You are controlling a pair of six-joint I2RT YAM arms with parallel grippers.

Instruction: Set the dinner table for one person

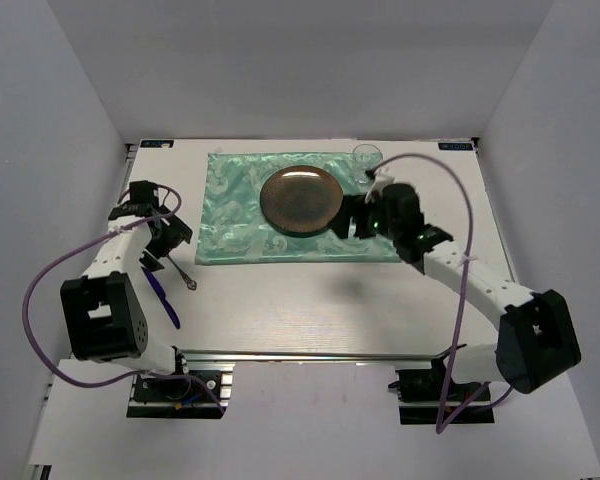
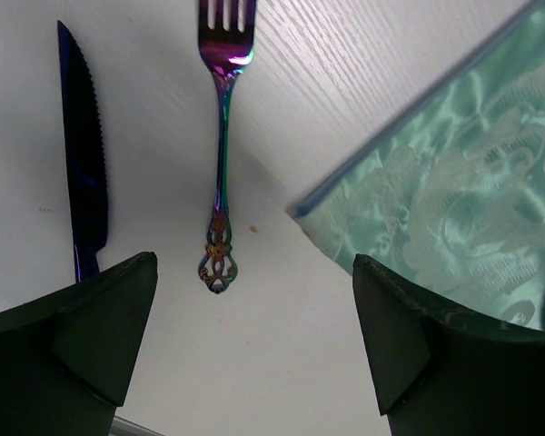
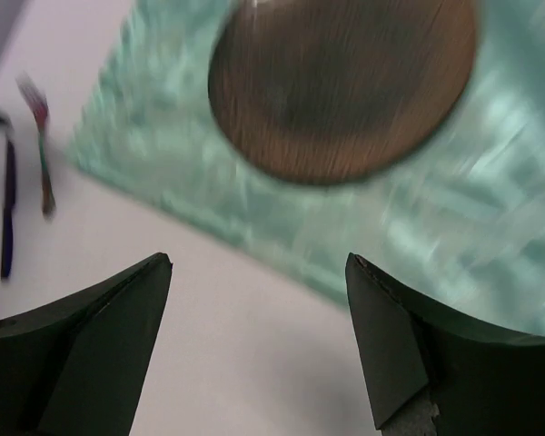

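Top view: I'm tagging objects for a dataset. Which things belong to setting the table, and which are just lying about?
Belong: large white tabletop, shiny green patterned cloth, round brown plate, iridescent metal fork, dark blue serrated knife, apparently a clear glass.
Just there: purple arm cable, blue corner label.

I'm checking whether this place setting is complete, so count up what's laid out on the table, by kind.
Plate: 1
Fork: 1
Knife: 1
Clear glass: 1
Green placemat: 1
Total: 5
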